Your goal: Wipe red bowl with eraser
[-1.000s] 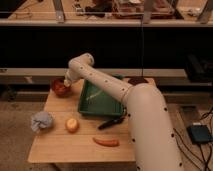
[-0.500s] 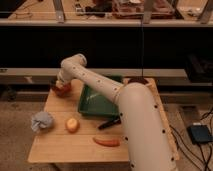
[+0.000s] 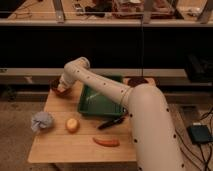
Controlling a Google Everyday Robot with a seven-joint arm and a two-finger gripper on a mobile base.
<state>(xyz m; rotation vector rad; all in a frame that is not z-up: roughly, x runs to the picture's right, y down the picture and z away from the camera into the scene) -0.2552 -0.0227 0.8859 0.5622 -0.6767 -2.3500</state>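
Note:
The red bowl (image 3: 56,88) sits at the far left corner of the wooden table (image 3: 60,145), mostly covered by the arm's end. My gripper (image 3: 62,86) is at the end of the white arm (image 3: 105,90), reaching left over the bowl and pointing down above it. The eraser is hidden.
A green tray (image 3: 102,102) stands mid-table under the arm. A flat maroon dish (image 3: 137,81) is behind it at the right. A yellow lump (image 3: 72,124), a crumpled grey cloth (image 3: 42,121), a black tool (image 3: 111,122) and an orange-red carrot-like piece (image 3: 106,142) lie in front.
The arm's end has swung further left and is still moving over the red bowl, covering more of it. Nothing else on the table has moved.

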